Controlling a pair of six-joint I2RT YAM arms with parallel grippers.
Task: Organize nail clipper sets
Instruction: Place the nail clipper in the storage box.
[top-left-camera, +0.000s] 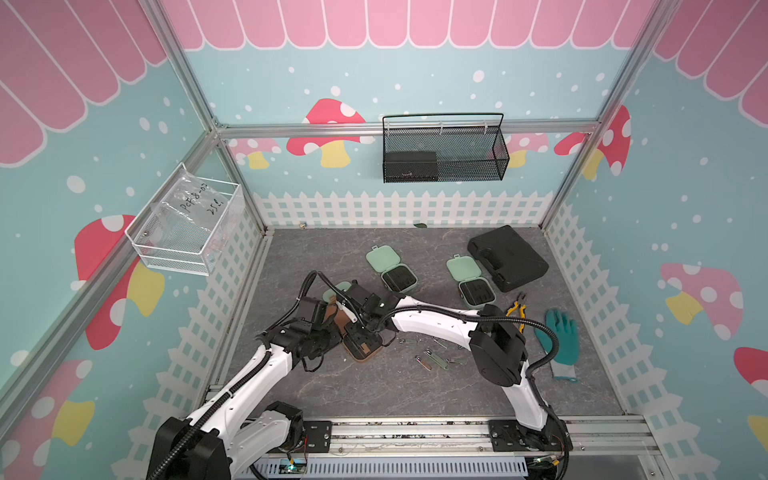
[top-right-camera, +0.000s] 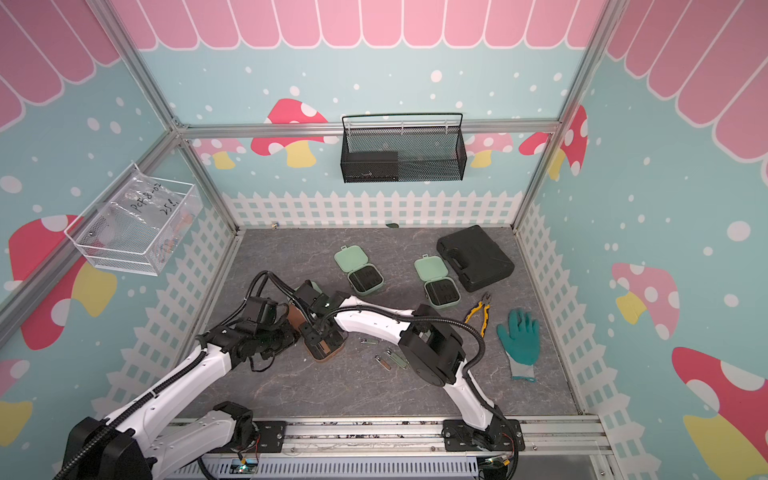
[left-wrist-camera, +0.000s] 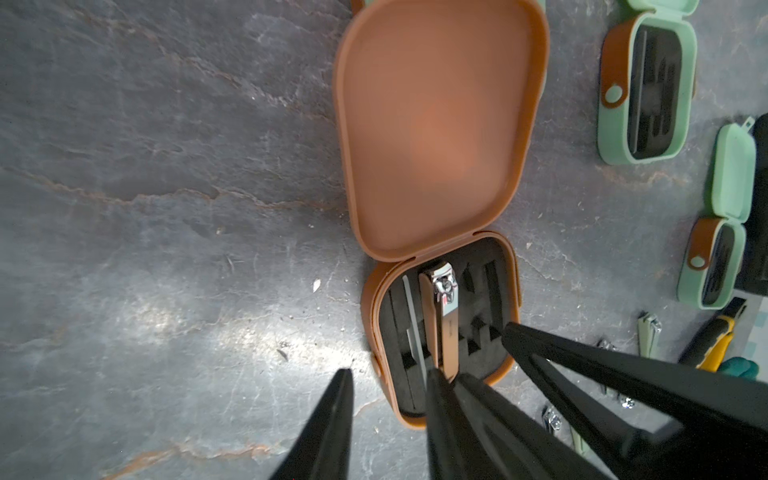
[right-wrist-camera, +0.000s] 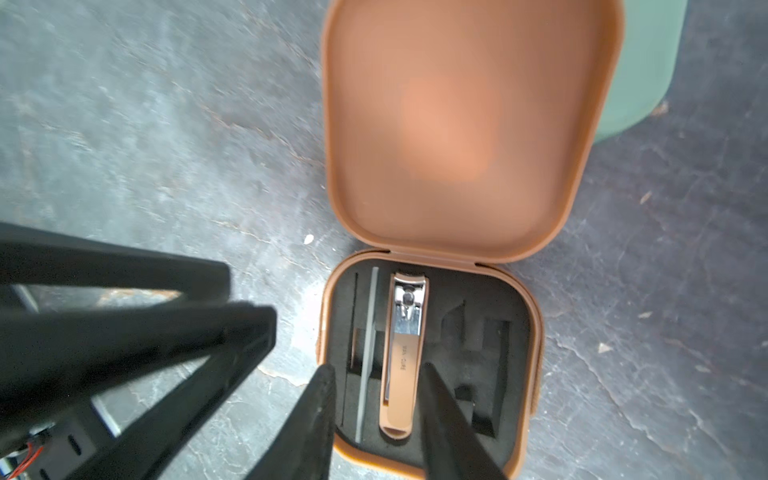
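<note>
You have both arms over the open brown case (top-left-camera: 365, 356) at the front left of the surface (top-left-camera: 332, 395), the left claw (top-left-camera: 338, 344) at its left edge and the right claw (top-left-camera: 365, 330) above it, jaws too dark to read. Behind it the middle mint green case (top-left-camera: 384, 255) and right mint green case (top-left-camera: 460, 268) lie open, a third mint green case (top-left-camera: 343, 286) peeking out past the arms. Loose clippers (top-left-camera: 432, 360) lie just right of the brown case; the black tool case (top-left-camera: 507, 257), yellow-handled pliers (top-left-camera: 516, 309) and teal glove (top-left-camera: 559, 336) sit farther right.

Bright, even light; wrist views soft, brown lid (right-wrist-camera: 449, 124) blurred, glare on tabletop (left-wrist-camera: 174, 324).
</note>
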